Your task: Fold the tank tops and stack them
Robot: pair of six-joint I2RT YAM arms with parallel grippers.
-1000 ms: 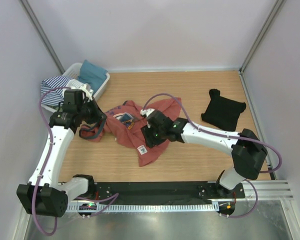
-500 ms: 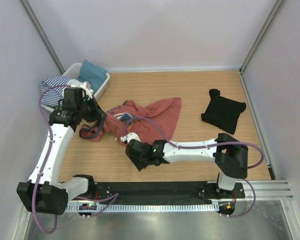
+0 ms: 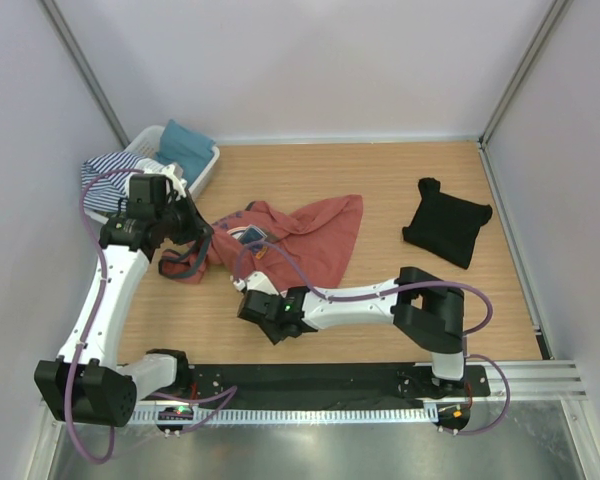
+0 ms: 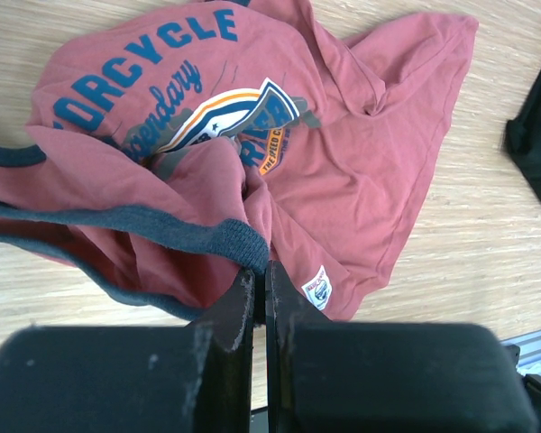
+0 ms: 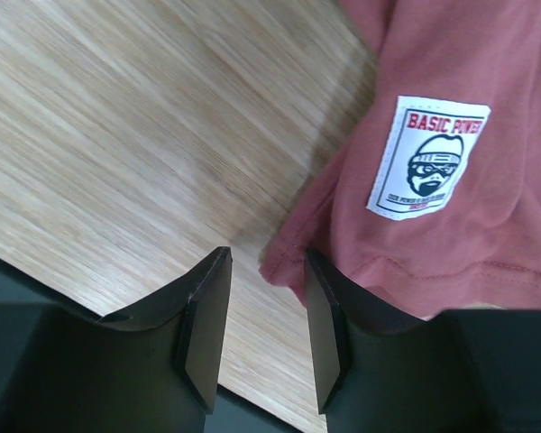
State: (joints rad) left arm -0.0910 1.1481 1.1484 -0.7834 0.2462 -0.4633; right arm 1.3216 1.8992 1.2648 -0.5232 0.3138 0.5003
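The rust-red tank top lies crumpled at the table's middle left, print side up. My left gripper is shut on its dark navy strap edging, the jaws pressed together over the cloth. My right gripper is down at the shirt's near corner. Its jaws stand open, with the hem corner lying loose between them beside the white label. The black tank top lies folded flat at the right.
A white basket stands at the back left holding a teal cloth and a striped cloth. The black base rail runs along the near edge, close to the right gripper. Walls close in both sides.
My right arm has swung from the shirt's middle toward the near left, down to its lower corner, and its jaws have narrowed a little. The left arm has held still.
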